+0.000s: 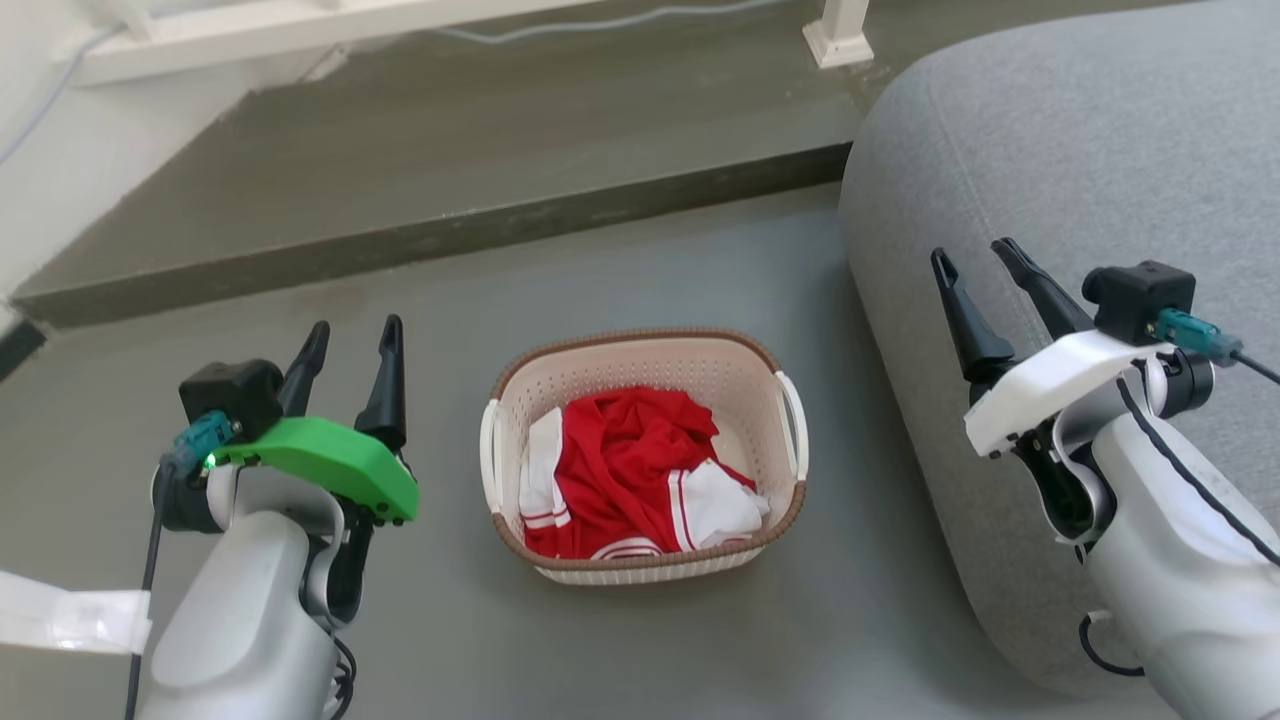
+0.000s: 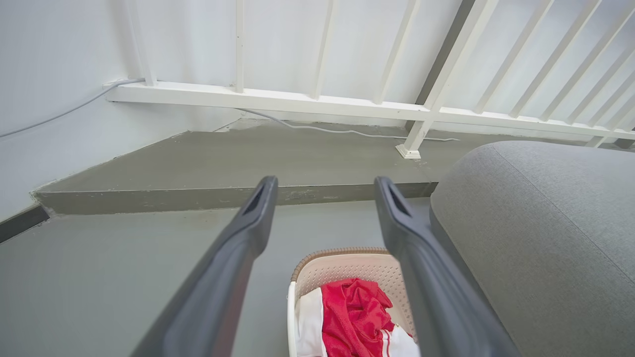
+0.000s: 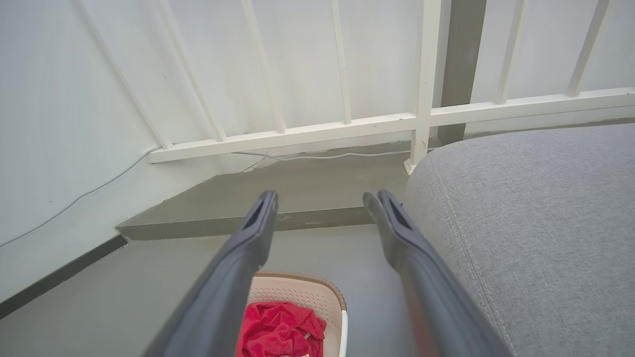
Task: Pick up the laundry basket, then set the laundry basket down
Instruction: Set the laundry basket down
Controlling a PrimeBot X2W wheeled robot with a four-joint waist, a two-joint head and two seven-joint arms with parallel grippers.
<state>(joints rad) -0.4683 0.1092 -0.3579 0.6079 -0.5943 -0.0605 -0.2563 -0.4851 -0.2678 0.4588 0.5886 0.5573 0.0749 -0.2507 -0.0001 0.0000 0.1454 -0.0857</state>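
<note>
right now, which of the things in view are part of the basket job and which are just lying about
Part of the job:
laundry basket, on the floor
left gripper, open, empty
right gripper, open, empty

Just there:
red and white clothes, inside the basket
grey sofa, beside the basket
white railing
cable under the railing

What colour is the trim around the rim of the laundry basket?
Brown, with a woven look; the head view shows the laundry basket best.
</note>
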